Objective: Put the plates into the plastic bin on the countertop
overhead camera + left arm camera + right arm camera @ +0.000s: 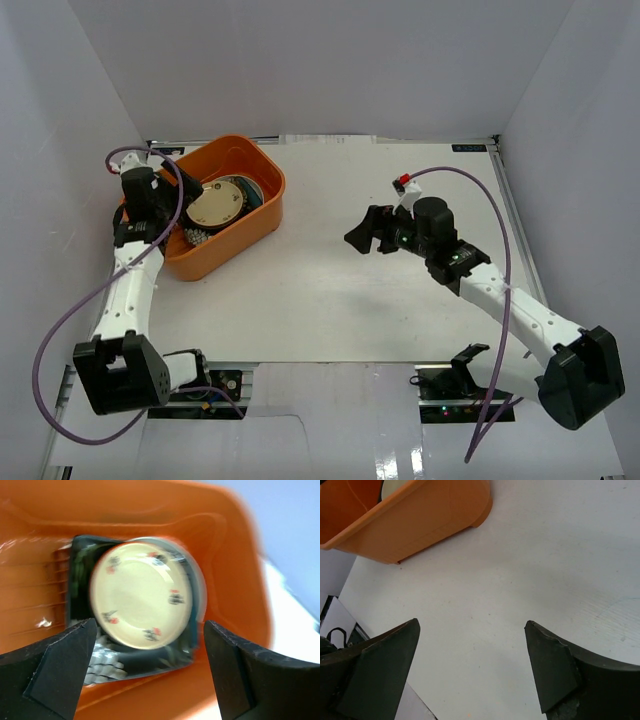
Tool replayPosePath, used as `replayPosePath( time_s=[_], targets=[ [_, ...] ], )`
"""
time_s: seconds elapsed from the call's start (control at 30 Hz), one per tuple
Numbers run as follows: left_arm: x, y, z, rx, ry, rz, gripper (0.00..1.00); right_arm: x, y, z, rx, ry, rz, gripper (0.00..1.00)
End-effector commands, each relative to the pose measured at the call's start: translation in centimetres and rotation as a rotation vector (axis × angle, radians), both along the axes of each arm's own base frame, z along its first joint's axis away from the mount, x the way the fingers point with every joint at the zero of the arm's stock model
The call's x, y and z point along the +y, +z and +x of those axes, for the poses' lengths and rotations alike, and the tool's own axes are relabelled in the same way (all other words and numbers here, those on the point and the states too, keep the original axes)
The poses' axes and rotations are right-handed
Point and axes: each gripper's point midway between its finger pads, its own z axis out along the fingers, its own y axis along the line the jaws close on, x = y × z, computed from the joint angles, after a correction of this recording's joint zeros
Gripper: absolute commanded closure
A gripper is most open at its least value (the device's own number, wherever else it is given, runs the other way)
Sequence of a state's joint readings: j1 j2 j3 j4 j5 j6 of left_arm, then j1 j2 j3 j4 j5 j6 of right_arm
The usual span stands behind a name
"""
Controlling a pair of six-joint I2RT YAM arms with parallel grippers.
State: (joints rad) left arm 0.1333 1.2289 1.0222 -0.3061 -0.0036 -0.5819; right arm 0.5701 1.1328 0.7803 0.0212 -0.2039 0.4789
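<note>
The orange plastic bin (250,210) stands at the back left of the white countertop (330,290). A stack of plates lies inside it, topped by a cream-white round plate (217,203) with small red and black marks (142,595). Under it a black floral square plate (135,660) and a teal edge (196,605) show. The other plates are hidden. My left gripper (150,630) is open and empty, over the bin's left side (152,205). My right gripper (362,235) is open and empty over bare countertop (472,625), right of the bin (420,520).
White walls (300,60) enclose the countertop on three sides. Purple cables (500,230) loop off both arms. A black clamp (465,358) sits at the near edge by the right arm's base.
</note>
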Motion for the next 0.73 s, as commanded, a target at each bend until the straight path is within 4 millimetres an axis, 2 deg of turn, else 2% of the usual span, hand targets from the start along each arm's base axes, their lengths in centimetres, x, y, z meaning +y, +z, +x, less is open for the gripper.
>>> replayPosePath(
  time_s=[0.0,0.03,0.1,0.13,0.17,0.2,0.23,0.27,0.3,0.33,0.47,0.57,0.6,0.7],
  targets=[
    [-5.0,8.3,-2.2,-0.245,-0.238,-0.016,0.02,-1.5,5.5,1.0,-0.145,-0.066,-0.020,0.10],
    [-6.5,9.3,-3.0,-0.280,-0.298,-0.025,0.02,-1.8,6.5,1.0,-0.171,-0.076,-0.024,0.10],
    [-11.5,11.0,-4.9,-0.331,-0.457,-0.046,0.02,-2.7,9.0,0.7,-0.277,-0.077,-0.049,0.10],
    [-13.1,12.2,-6.3,-0.374,-0.514,-0.034,0.02,-3.1,10.3,0.5,-0.318,-0.080,-0.050,0.10],
    [-16.2,12.7,-8.0,-0.392,-0.616,-0.040,0.02,-3.7,12.2,-0.2,-0.376,-0.087,-0.035,0.10],
    [-17.3,13.1,-9.1,-0.410,-0.655,-0.037,0.02,-4.3,13.2,-0.5,-0.420,-0.094,-0.040,0.10],
    [-17.9,14.3,-10.8,-0.458,-0.691,-0.032,0.02,-5.0,14.7,-0.9,-0.482,-0.102,-0.050,0.10],
    [-19.0,14.2,-12.2,-0.470,-0.752,-0.030,0.02,-6.2,16.5,-2.0,-0.532,-0.130,-0.030,0.10],
    [-19.1,14.5,-13.2,-0.493,-0.774,-0.028,0.02,-8.0,17.6,-1.9,-0.558,-0.222,-0.033,0.10],
    [-18.7,15.6,-15.0,-0.545,-0.786,-0.019,0.02,-9.7,19.5,-3.1,-0.620,-0.270,-0.006,0.10],
    [-16.8,16.0,-17.6,-0.583,-0.735,0.024,0.02,-13.6,21.7,-5.0,-0.733,-0.416,0.039,0.10],
    [-15.7,16.9,-18.0,-0.600,-0.685,0.053,0.02,-14.6,20.1,-4.9,-0.706,-0.467,0.033,0.10],
    [-15.7,17.1,-18.1,-0.607,-0.687,0.056,0.02,-14.3,19.2,-4.8,-0.689,-0.460,0.029,0.10],
    [-15.9,16.8,-17.4,-0.579,-0.694,0.056,0.02,-13.5,18.6,-4.5,-0.661,-0.433,0.040,0.10]
  ],
)
